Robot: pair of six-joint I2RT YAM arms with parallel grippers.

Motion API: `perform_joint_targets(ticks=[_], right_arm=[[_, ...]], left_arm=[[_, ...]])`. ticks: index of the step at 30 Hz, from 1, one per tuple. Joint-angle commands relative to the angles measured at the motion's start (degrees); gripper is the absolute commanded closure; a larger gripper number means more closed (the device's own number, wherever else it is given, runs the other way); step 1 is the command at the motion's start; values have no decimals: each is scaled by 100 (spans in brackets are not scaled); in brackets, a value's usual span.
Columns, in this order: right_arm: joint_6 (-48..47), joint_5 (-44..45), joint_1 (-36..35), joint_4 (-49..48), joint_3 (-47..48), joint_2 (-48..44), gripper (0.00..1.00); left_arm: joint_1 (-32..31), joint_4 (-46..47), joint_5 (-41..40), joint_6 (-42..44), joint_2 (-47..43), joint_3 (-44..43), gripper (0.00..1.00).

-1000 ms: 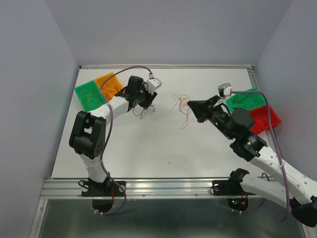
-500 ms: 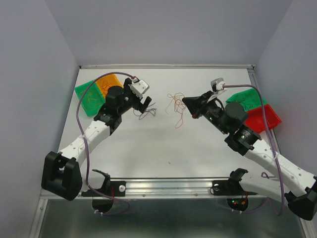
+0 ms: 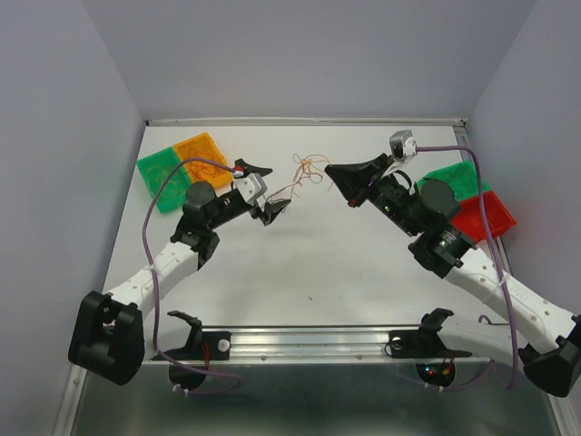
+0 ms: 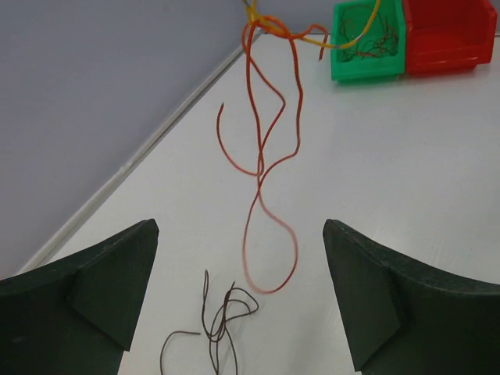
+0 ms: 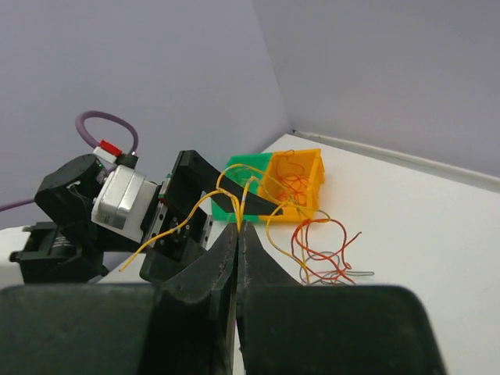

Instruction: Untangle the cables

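My right gripper (image 3: 329,170) (image 5: 239,225) is shut on a yellow cable (image 5: 258,199) and holds a tangle (image 3: 309,167) of yellow and red cables above the table. A red cable (image 4: 269,180) (image 5: 324,242) dangles from that knot in long loops. My left gripper (image 3: 266,191) (image 4: 241,250) stands open just left of the tangle, and nothing lies between its fingers (image 4: 94,289). Below it a dark brown cable (image 4: 219,324) (image 3: 283,193) lies loose on the table.
A green bin (image 3: 163,171) and an orange bin (image 3: 201,153) with cables in them sit at the back left. Another green bin (image 3: 454,182) holding dark cables and a red bin (image 3: 486,218) stand at the right edge.
The right gripper has carried the tangle left and toward the back. The left arm has swung up and outward; its gripper now points right toward the hanging cables.
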State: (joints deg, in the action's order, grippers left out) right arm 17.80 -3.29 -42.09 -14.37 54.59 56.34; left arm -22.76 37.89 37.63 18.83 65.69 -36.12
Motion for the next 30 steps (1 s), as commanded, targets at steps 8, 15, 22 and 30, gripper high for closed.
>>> perform_joint_targets(ticks=[8, 15, 22, 30], right_arm=[[522, -1367, -45, -1419, 570, 334, 100], [681, -1359, -45, -1604, 571, 352, 99], [470, -1043, -45, -1630, 658, 27, 99], [92, -534, -54, -1639, 1246, -421, 99]], left_arm=[[-18, 1590, 254, -1206, 944, -791, 1], [-281, 1285, 738, -1112, 1833, -1512, 71], [-343, 1037, 245, -600, 2149, -1468, 100], [-343, 563, -238, -372, 2904, -1845, 100]])
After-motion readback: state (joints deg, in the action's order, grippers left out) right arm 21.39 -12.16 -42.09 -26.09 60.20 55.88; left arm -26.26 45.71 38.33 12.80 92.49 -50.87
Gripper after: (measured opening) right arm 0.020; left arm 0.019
